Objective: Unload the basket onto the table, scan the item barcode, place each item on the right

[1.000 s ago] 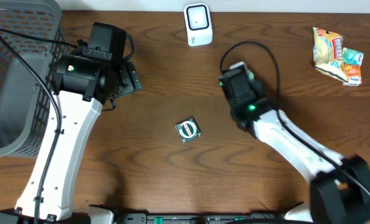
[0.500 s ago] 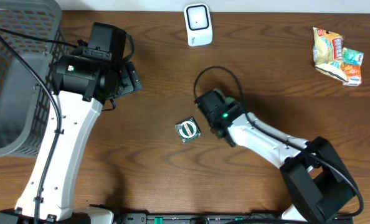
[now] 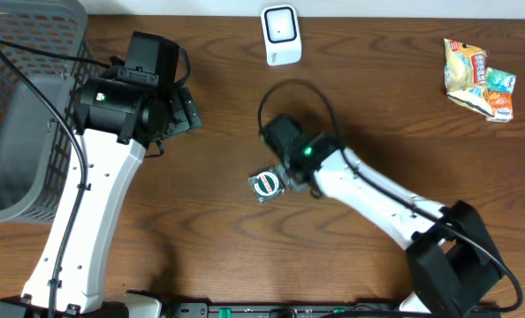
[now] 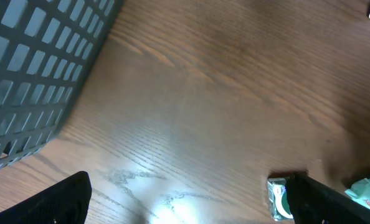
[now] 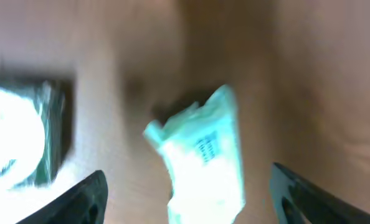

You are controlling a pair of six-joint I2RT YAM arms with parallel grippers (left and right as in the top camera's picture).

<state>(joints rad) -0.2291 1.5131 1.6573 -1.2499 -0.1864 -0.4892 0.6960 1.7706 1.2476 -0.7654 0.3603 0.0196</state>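
Right gripper [image 5: 188, 194] above wooden table [image 3: 201, 238]

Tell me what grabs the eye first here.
The right end effector hangs open over a pale mint packet, which lies beside a dark green square packet in the middle of the table. A big grey basket fills the left edge. A white scanner stands at the far edge.

Dark-brown wood-grain table [image 3: 218, 256] fills the overhead view, w/ a grey mesh basket [image 3: 15, 106] at its far-left corner. Near the basket, tabletop shows a bright glare patch [image 4: 166, 208].
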